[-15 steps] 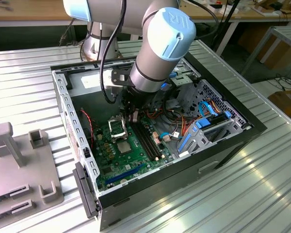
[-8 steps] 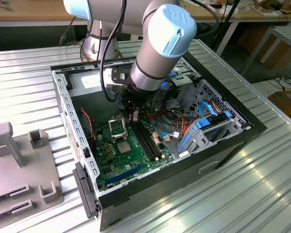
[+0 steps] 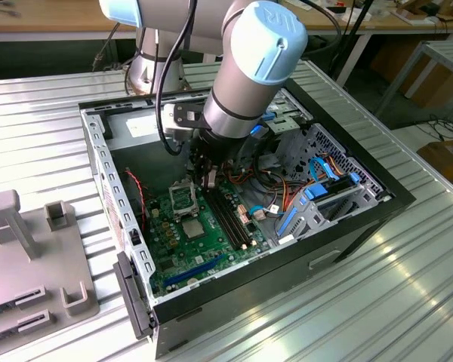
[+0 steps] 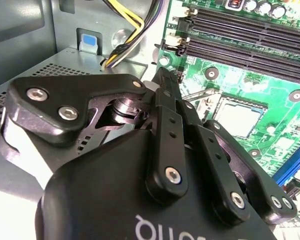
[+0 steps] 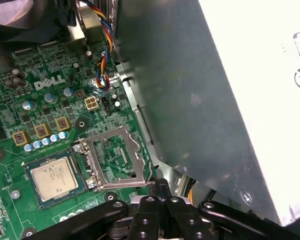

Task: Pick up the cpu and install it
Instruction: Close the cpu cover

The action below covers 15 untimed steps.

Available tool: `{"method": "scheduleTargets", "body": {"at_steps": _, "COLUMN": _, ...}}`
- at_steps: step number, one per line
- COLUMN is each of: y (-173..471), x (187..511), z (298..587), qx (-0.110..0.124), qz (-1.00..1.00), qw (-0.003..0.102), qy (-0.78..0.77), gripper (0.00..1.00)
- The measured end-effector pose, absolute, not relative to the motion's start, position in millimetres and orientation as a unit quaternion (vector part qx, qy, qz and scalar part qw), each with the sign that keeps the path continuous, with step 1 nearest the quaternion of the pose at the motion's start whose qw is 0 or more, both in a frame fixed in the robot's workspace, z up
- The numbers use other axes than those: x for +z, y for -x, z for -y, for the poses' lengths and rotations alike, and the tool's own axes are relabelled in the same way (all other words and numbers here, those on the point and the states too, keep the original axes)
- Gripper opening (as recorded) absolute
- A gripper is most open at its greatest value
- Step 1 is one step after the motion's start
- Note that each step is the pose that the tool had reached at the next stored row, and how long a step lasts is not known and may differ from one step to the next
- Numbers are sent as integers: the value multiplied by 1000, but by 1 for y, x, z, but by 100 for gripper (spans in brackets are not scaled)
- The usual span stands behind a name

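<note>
The CPU [image 5: 53, 174] sits flat in its socket on the green motherboard [image 5: 45, 107], its metal lid facing up. Beside it the socket's retention frame [image 5: 115, 162] stands swung open — hinged back away from the chip, so the chip lies uncovered. In the second wrist view the same CPU [image 4: 238, 118] shows as a pale square past the tip of the gripper.

The gripper [image 5: 160, 186] hangs low inside the open computer case [image 3: 377, 215], and its fingers [image 4: 166, 92] are drawn together with nothing between them. In the first wrist view their tip comes down just beside the free edge of the open retention frame, at the side away from the chip; the CPU itself lies apart from the fingers, on the far side of that frame — near, but not touched.

In the exterior view the arm [image 3: 245, 72] reaches down over the motherboard, the gripper [image 3: 208, 179] just above the socket area, with the CPU [image 3: 195, 228] a little nearer the camera. The memory slots [image 3: 230, 219] run alongside, toward the exterior view's right. The case lies on its side on a ribbed metal desk [image 3: 408, 294], and a grey fixture [image 3: 30, 264] stands at the exterior view's left.
</note>
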<state>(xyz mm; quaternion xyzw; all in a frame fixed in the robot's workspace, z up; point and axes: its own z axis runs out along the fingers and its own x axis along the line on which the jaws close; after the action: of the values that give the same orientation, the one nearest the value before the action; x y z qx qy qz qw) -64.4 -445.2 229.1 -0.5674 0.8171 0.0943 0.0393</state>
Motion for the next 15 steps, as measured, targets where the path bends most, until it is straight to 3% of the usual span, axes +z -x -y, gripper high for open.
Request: {"method": "scheduleTargets", "body": {"at_steps": 15, "y": 64, "x": 241, "z": 445, "qx": 85, "qz": -818, "qw": 29, "qy": 568, "gripper": 11}}
